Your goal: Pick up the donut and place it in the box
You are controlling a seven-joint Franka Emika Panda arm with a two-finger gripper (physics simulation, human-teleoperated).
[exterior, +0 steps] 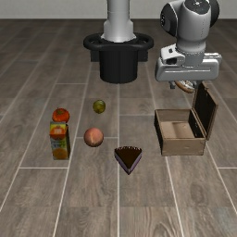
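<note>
The gripper [187,81] was found closed on the donut [184,86], held aloft near the open box [180,147], close to its raised lid [205,111]. If released before being centred over the opening, the donut could be struck against the lid or dropped outside.

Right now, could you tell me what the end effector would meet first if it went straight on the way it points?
The end effector points down, so most likely the open box, near its raised lid or back rim; depth is hard to judge from this single view.
</note>
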